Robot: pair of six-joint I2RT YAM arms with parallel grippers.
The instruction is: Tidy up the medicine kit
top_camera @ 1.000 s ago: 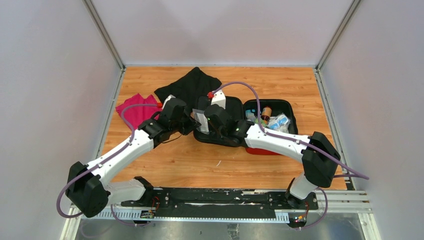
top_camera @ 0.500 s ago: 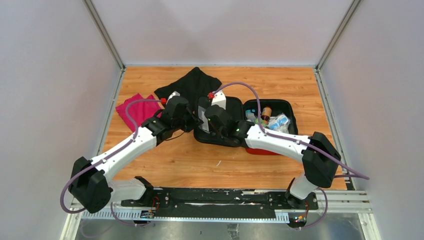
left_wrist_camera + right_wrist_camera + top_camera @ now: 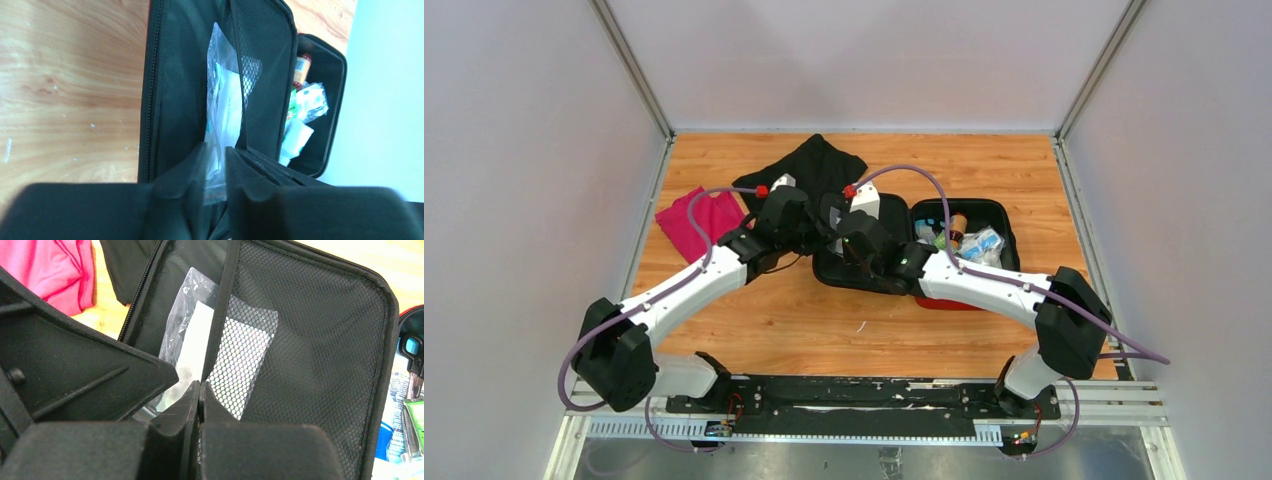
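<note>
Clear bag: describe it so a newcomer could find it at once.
The open medicine kit lies mid-table. Its left half has a mesh pocket. Half tucked under it is the bag: clear plastic around a white pad, that half's only item.

Left arm point(image 3: 689, 290) and right arm point(image 3: 984, 280) angled inward, wrists close; left gripper point(image 3: 215, 150) jaws narrowly apart, right gripper point(image 3: 200, 386) jaws closed.

Left arm swung rightward, uncovering more of the magenta cloth point(image 3: 692, 222), left hand point(image 3: 215, 155) drawn closer to the right hand point(image 3: 200, 390) over the medicine kit point(image 3: 996, 210) lid, its jaws newly parted around the clear packet point(image 3: 222, 100).
</note>
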